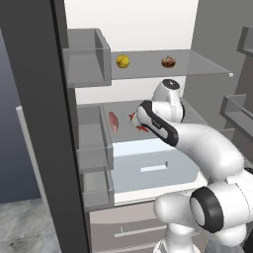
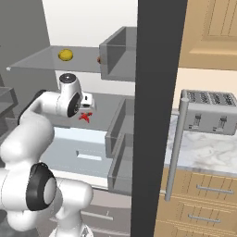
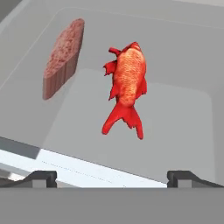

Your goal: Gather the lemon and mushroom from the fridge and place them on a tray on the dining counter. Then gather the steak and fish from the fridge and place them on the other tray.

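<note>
Fridge (image 1: 29, 99), tall grey steel, door open, white arm reaching onto middle shelf. Landmark: the red-orange fish (image 3: 127, 83) with forked tail, lying flat on that grey shelf. Left of the fish, apart from it: slab of reddish-brown steak (image 3: 63, 57), standing on edge. Gripper (image 3: 112, 177) hovers above, on the tail side of the fish, jaws wide apart, empty. Shelf above the fish: small yellow lemon (image 1: 122, 61), with a small brown mushroom (image 1: 168, 62) to its right, both not yet collected. Judgement: whichever item goes first, centre it between the jaws, descend straight, close across the narrow width, lift clear of the neighbour.
</note>
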Robot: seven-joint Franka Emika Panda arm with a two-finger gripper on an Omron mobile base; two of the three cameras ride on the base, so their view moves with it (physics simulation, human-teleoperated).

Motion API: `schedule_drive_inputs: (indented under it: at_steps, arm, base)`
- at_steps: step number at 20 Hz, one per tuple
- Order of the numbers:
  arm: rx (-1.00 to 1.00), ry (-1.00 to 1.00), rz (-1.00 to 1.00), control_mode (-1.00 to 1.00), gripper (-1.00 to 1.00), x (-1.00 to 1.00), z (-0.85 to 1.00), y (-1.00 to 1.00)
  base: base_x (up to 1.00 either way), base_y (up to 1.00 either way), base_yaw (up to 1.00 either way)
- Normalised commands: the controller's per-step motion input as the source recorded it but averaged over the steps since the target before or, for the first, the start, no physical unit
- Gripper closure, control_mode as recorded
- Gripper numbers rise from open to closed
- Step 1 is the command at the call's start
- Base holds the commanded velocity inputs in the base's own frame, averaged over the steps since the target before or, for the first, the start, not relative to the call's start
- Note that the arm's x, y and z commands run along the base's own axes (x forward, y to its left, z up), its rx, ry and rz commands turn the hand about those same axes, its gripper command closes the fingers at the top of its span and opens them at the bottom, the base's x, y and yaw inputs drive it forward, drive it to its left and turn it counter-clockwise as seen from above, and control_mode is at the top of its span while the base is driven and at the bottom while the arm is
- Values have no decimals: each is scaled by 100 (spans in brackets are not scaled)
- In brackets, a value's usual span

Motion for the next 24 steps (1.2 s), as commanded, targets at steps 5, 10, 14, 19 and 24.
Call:
schedule_drive_inputs:
  at_steps: [5,10,14,19,24]
  arm:
    - [-4,0,0,-100,-100,50,-34,8]
    - [-2,0,0,-100,-100,47,-26,6]
    - [0,0,0,-100,-100,45,-16,2]
    - [0,0,0,-100,-100,43,-14,0]
    - [-1,0,0,-100,-100,41,-17,0]
  base:
    - [0,0,0]
    - [0,0,0]
    - [0,0,0]
    - [0,0,0]
    - [0,0,0]
